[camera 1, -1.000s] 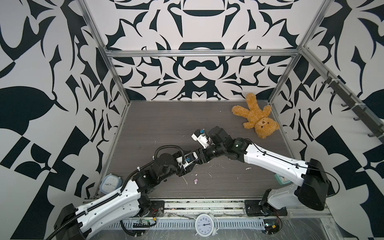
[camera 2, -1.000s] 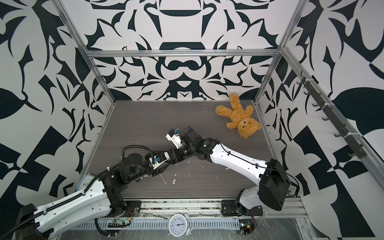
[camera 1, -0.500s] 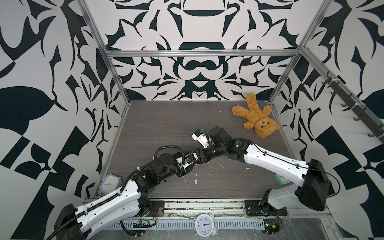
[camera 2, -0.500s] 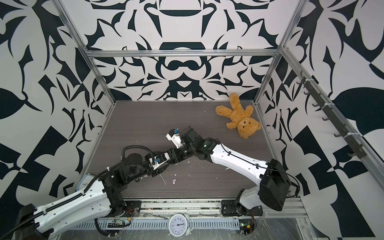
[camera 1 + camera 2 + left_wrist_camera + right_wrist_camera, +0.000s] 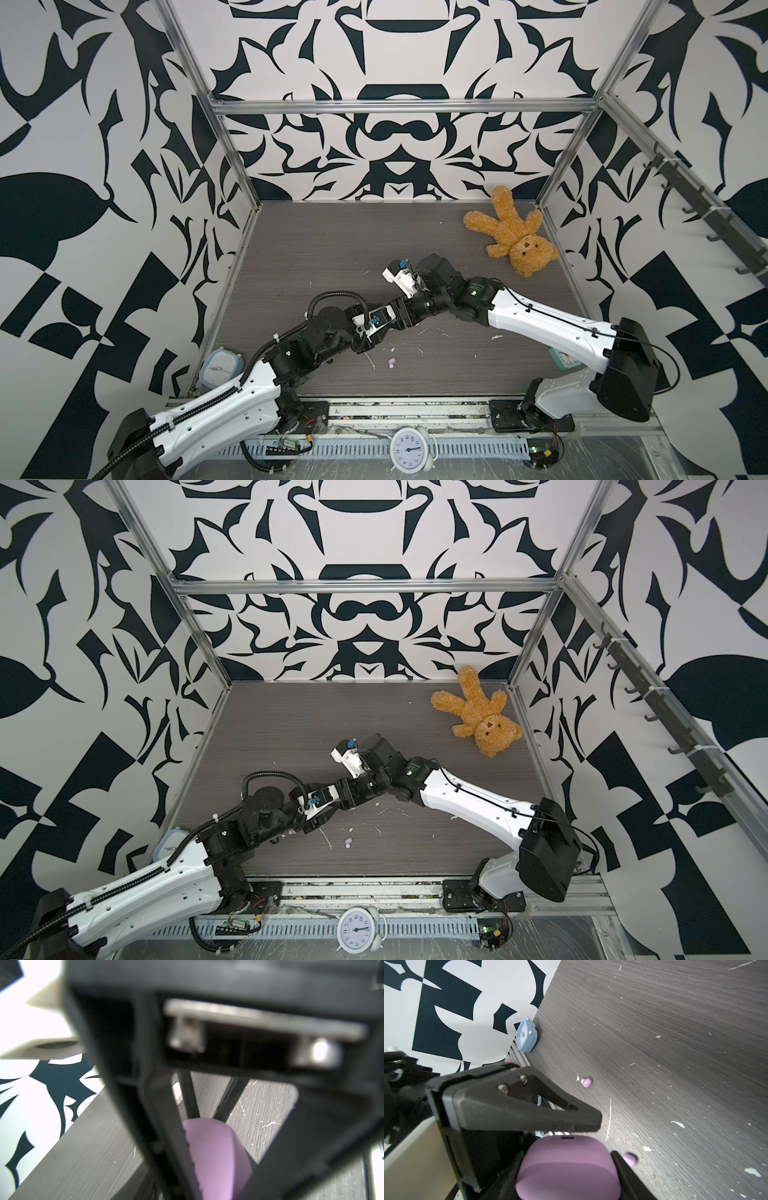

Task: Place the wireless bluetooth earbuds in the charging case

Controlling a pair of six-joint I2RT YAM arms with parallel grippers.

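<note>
Lilac plastic marked every task piece in sight. Nearest the front rail (image 5: 415, 409), in both top views, 1 loose earbud (image 5: 390, 363) lay on the dark wood-grain surface (image 5: 457, 374) among white flecks (image 5: 494, 337), well apart from both sets of fingers. A blue alarm clock (image 5: 218, 368) stood in the near left corner, out of the way.

A little farther in, the right wrist view showed a stray earbud (image 5: 630, 1160) on the surface just beside 1 of the right fingers (image 5: 629, 1180), outside their span. Those fingers were closed on the 2 sides of the charging case (image 5: 566, 1167), whose lid looked shut. That hold probably served to steady it so the other arm could work the lid, since no bud could go in until it opened.

The left fingers (image 5: 529, 1113) had 1 tip lying just over the end of the case that bore a small slot (image 5: 566, 1137). In the left wrist view the charging case (image 5: 216, 1157) filled the gap beside a blurred, toothed finger, yet whether the left fingers were gripping it or merely close could not be told.

Farthest back, a teddy bear (image 5: 513, 237) sprawled in the far right corner, well clear of the work.
</note>
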